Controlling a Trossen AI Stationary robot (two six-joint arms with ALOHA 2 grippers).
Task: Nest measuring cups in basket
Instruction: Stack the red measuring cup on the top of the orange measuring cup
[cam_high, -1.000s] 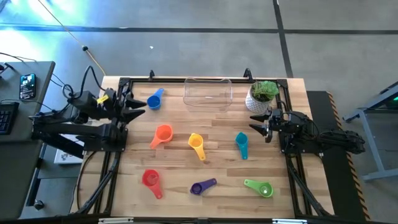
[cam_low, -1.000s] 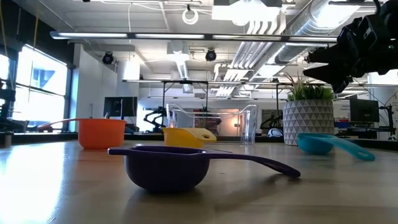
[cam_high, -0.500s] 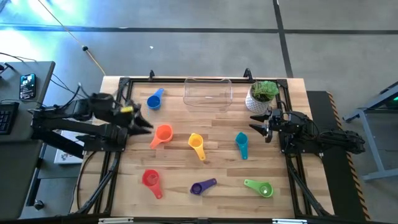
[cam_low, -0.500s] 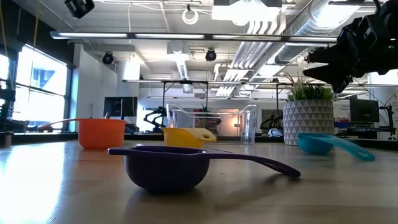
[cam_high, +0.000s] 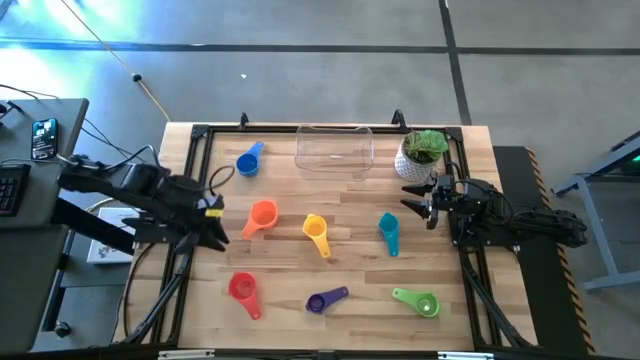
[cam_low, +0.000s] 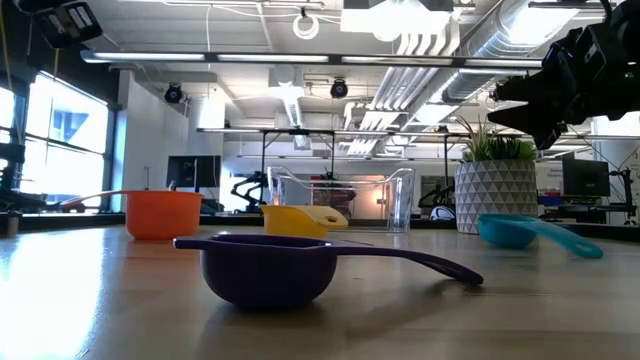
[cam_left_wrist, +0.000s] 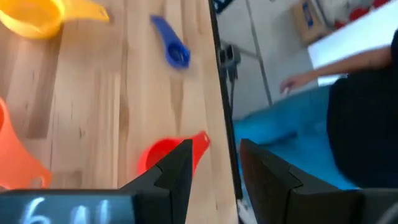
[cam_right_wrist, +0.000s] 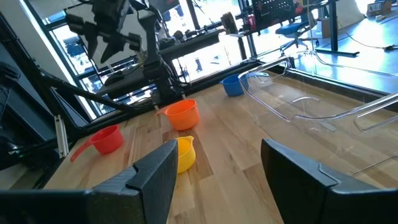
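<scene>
1. The basket (cam_high: 334, 148), a clear rectangular bin with rounded corners, is seen at the far edge of the table (cam_high: 350, 200), just left of the plant pot (cam_high: 418, 160); nothing is held in it.
2. All seven cups lie loose on the wood, well apart from the basket: the blue cup (cam_high: 247, 160) near the far left corner, the orange cup (cam_high: 260, 216) and yellow cup (cam_high: 316, 233) at mid-table, the teal cup (cam_high: 388, 230) to their right, and the red cup (cam_high: 242, 290), purple cup (cam_high: 325, 299) and green cup (cam_high: 418, 300) in a row along the near edge.
3. No cup is nested in another.
4. The left gripper (cam_high: 213, 235) is found over the table's left edge, between the orange and red cups, with its fingers apart and nothing held.
5. A second ago it was beside the blue cup at the far left; since then it has been swung back toward the near side.
6. The right gripper (cam_high: 418, 197) is held above the table's right side, in front of the pot, fingers apart and empty; it has not moved.
7. No cup has been shifted over that second.
8. The cups are smooth plastic scoops with short flat handles; the table is of pale wooden planks, and the pot is white with a faceted pattern.
</scene>
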